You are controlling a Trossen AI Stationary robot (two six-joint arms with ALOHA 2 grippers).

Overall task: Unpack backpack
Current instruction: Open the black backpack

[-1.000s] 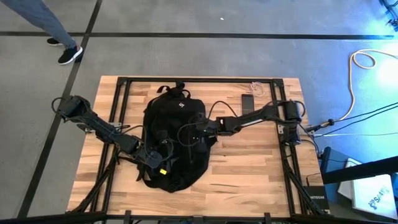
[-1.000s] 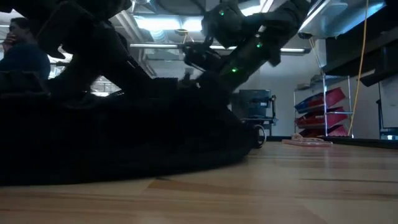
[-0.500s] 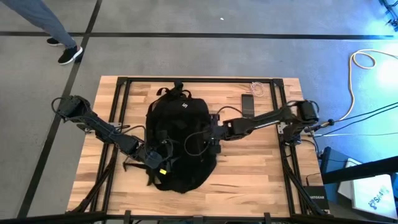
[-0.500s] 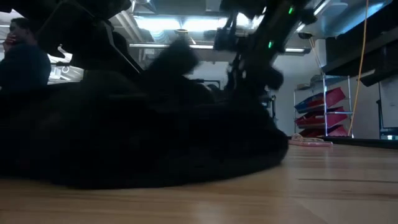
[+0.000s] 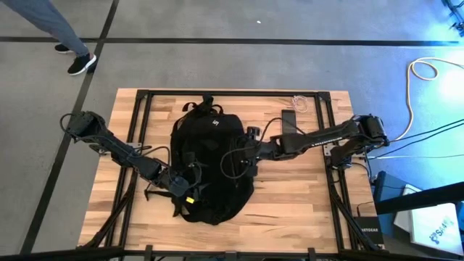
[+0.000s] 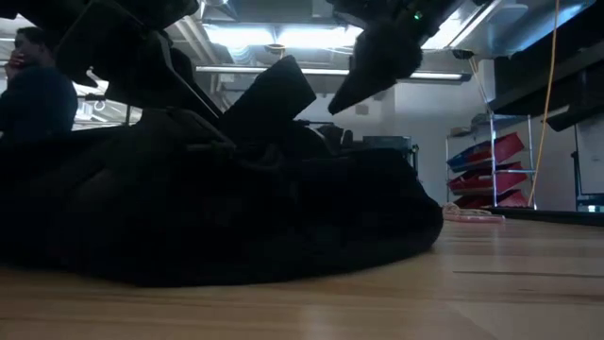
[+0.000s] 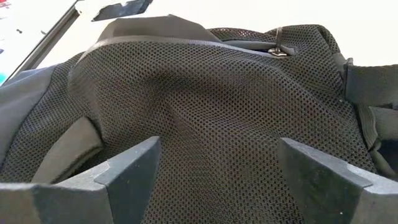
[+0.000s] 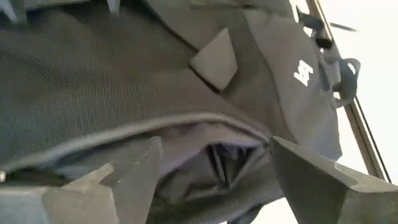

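Mid-tabletop [image 5: 290, 199] lies the backpack [image 5: 212, 163], flat and slumped; left gripper [image 5: 190, 190] sits at its lower edge, jaws wide apart over the mesh back panel [image 7: 205, 112]; right gripper [image 5: 245, 147] hovers at the side opening [image 8: 217, 155], jaws apart, gripping nothing; risk here is loose fabric snagging a finger, or the whole bag dragging toward the phone [image 5: 288, 122].

black backpack [image 5: 212, 170] (mid-table), both arms over it
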